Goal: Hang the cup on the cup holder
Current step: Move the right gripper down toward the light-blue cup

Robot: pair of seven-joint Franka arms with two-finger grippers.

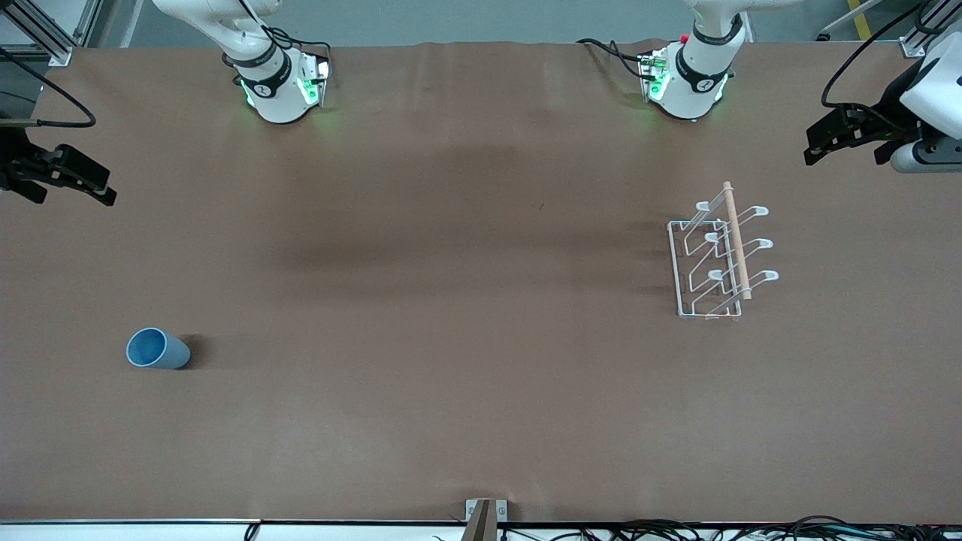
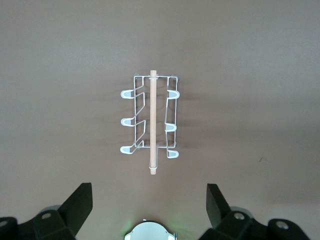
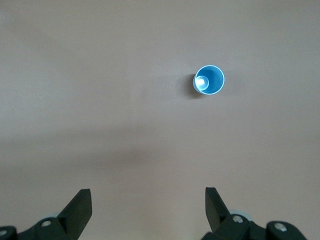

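Both end effectors, left (image 2: 149, 210) and right (image 3: 147, 210), hang wide open, empty. We judge the cup (image 1: 157, 349) light, stiff, slick: pinch its wall, then the rack (image 1: 712, 259).

A wide bench (image 1: 466, 391) covered in matte brown sheet fills nearly the whole front view, its surface faintly creased and crossed by soft darker shadow bands near the middle. Along the edge nearest the front camera runs a white strip with a small metal bracket (image 1: 485, 511) at its centre and a tangle of black cables (image 1: 714, 530) toward the left arm's end. Past the bench's top edge lies a grey floor (image 1: 481, 21), with aluminium frame posts (image 1: 46, 31) at the corners.
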